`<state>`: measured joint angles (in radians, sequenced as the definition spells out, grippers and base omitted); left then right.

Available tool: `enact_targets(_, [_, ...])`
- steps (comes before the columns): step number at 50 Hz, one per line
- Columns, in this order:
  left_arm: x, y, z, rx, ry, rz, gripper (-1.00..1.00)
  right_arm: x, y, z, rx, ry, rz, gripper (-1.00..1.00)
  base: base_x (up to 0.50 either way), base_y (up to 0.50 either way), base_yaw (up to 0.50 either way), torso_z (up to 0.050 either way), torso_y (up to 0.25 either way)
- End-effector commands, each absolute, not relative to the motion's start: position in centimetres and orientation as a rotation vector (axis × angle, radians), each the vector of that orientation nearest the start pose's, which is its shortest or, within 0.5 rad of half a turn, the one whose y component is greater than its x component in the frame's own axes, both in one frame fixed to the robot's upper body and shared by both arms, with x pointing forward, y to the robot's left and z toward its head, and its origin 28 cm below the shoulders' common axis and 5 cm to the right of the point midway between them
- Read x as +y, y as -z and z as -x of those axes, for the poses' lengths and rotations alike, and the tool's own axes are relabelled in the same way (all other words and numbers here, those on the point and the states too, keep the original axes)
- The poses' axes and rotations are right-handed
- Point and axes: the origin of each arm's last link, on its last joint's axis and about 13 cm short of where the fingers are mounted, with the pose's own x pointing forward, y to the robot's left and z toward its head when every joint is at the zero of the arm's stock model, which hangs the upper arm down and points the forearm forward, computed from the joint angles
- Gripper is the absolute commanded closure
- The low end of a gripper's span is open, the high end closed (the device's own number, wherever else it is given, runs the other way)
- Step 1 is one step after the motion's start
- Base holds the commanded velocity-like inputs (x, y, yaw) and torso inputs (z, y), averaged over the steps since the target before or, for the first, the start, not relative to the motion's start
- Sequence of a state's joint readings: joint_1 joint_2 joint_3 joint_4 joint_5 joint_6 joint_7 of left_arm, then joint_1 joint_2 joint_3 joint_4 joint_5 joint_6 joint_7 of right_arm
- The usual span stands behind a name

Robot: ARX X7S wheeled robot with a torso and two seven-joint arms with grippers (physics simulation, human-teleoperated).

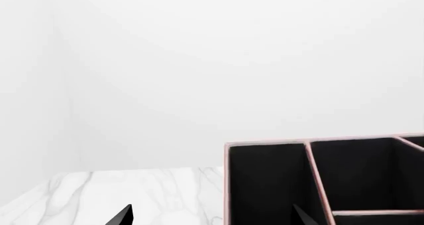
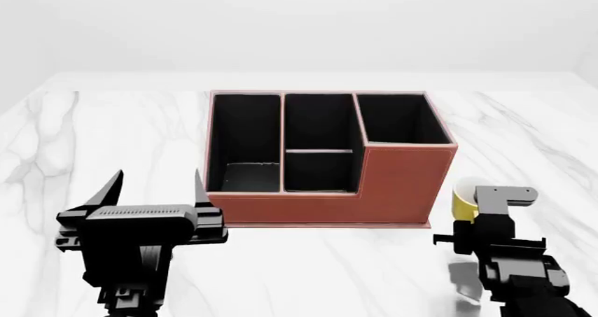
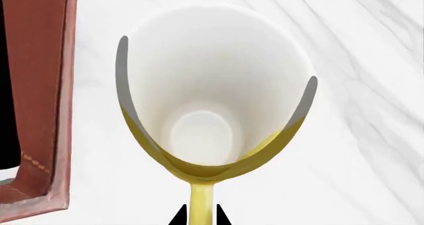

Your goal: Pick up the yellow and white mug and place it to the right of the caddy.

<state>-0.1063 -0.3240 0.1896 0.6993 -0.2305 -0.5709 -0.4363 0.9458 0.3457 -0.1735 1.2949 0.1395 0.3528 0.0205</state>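
The yellow and white mug (image 2: 463, 199) is just right of the caddy (image 2: 329, 191), by its taller end. In the right wrist view I look into the mug's white inside (image 3: 212, 101), with the caddy's brown wall (image 3: 36, 86) beside it. My right gripper (image 3: 200, 218) is shut on the mug's yellow handle (image 3: 200, 197); it also shows in the head view (image 2: 486, 212). I cannot tell whether the mug touches the table. My left gripper (image 2: 159, 187) is open and empty at the caddy's front left corner. In the left wrist view the gripper (image 1: 213, 217) points past the caddy's left side, with the black compartments (image 1: 318, 180) to the right.
The white marble table (image 2: 112, 135) runs all around the caddy, with a plain white wall behind it. The table's left edge shows in the left wrist view (image 1: 39, 195).
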Motion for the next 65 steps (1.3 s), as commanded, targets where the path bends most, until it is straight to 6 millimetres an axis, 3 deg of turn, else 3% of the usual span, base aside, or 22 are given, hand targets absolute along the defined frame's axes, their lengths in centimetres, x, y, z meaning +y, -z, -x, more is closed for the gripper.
enact_targets(1, [21.1,-13.3,-19.8,-0.189,-0.101,-0.102,-1.0,-23.9,-2.8,-32.8,0.741,0.302,0.131,1.0,0.0,0.0,0.0,0.0,0.0])
enact_targets(5, [21.1,-13.3,-19.8,-0.189,-0.099,-0.102,-1.0,-24.0,-3.1,-32.9,0.728,0.307,0.129,1.0,0.0,0.0,0.0,0.0,0.0])
enact_targets(6, [21.1,-13.3,-19.8,-0.19,-0.098,-0.102,-1.0,-24.0,-3.1,-33.0,0.725,0.307,0.126,-1.0,0.0,0.0,0.0,0.0,0.0])
enact_targets(16, [21.0,-13.4,-19.8,-0.193,-0.095,-0.102,-1.0,-24.6,-4.5,-33.5,0.633,0.334,0.121,-1.0,0.0,0.0,0.0,0.0,0.0])
enact_targets(26, [21.0,-13.5,-19.7,-0.195,-0.093,-0.101,-1.0,-24.7,-7.1,-31.6,0.541,0.354,0.116,-1.0,0.0,0.0,0.0,0.0,0.0])
enact_targets(44, [20.7,-14.1,-18.3,-0.217,-0.088,-0.102,-1.0,-23.7,-9.3,-24.3,0.455,0.286,0.119,-1.0,0.0,0.0,0.0,0.0,0.0])
enact_targets(51, [20.4,-14.3,-18.0,-0.224,-0.083,-0.105,-1.0,-23.3,-10.4,-22.3,0.405,0.252,0.107,-1.0,0.0,0.0,0.0,0.0,0.0])
enact_targets(65, [20.5,-14.4,-17.4,-0.231,-0.088,-0.104,-1.0,-22.4,-14.1,-17.5,0.253,0.22,0.089,-1.0,0.0,0.0,0.0,0.0,0.0])
